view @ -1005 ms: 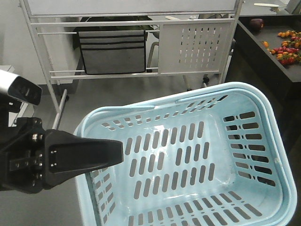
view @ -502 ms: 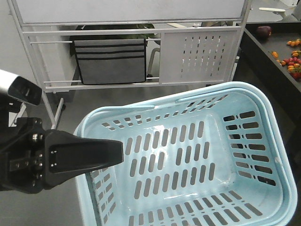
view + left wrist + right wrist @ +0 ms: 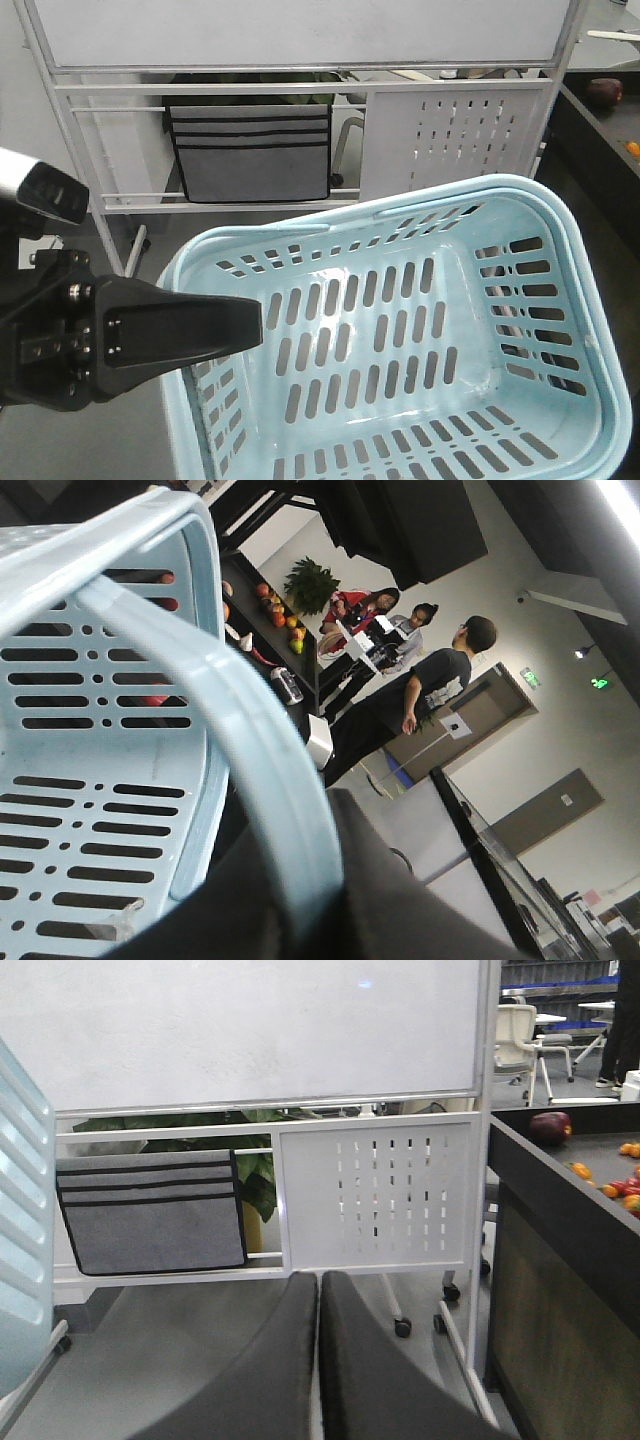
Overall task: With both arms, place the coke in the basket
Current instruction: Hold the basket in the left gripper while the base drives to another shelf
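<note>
Two grippers to log. Front view: left gripper (image 3: 252, 325) is a black wedge pointing right, its tip over the near-left rim of the basket (image 3: 605, 380); the silver-grey camera box (image 3: 40, 188) sits above and behind it. The basket fills the lower right of my front view, tilted, open side toward the camera, slotted floor and walls in plain sight. Left wrist view: the basket's handle (image 3: 235, 715) runs down and ends between the two dark fingers at the bottom of the picture, so I read those jaws as clamped on the basket by its handle. Right wrist view: right gripper (image 3: 318, 1295) has its two dark fingers pressed together along a thin seam, nothing between them; a sliver of the basket's wall shows at the far left edge of that view. Beyond the basket stands a whiteboard stand (image 3: 300, 30) on castors, with a grey pocket organiser (image 3: 250, 150) hung on its rails. A dark counter (image 3: 600, 150) is at the right with a dark red fruit (image 3: 603, 92) on it. People (image 3: 430, 680) stand far off in the left wrist view.
</note>
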Controlling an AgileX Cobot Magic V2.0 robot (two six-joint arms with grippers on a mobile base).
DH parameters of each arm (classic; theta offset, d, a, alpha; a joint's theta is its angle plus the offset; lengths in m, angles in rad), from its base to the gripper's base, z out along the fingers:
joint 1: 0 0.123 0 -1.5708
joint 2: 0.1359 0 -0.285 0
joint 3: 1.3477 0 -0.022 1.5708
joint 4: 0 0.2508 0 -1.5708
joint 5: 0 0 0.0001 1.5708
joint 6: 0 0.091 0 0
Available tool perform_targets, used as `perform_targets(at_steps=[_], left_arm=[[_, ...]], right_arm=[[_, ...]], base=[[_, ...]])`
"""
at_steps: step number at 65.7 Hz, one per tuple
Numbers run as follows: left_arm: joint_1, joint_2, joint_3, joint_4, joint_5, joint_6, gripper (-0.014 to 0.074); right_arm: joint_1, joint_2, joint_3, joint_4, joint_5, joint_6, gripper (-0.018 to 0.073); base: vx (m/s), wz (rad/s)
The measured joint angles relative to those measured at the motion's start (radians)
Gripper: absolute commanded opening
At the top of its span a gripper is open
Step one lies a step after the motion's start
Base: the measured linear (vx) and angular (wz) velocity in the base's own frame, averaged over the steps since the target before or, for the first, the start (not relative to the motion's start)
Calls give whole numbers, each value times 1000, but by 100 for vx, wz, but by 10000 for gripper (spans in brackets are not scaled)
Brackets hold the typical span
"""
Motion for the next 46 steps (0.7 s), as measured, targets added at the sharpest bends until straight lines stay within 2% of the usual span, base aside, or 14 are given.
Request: perform_targets(at_steps=[23, 46], left_arm=[[0, 0, 0, 0, 0, 0, -6], [0, 0, 0, 0, 0, 0, -6]], right_arm=[[0, 0, 0, 0, 0, 0, -5], [0, 0, 0, 0, 0, 0, -5]], base=[[24, 24], [21, 52]])
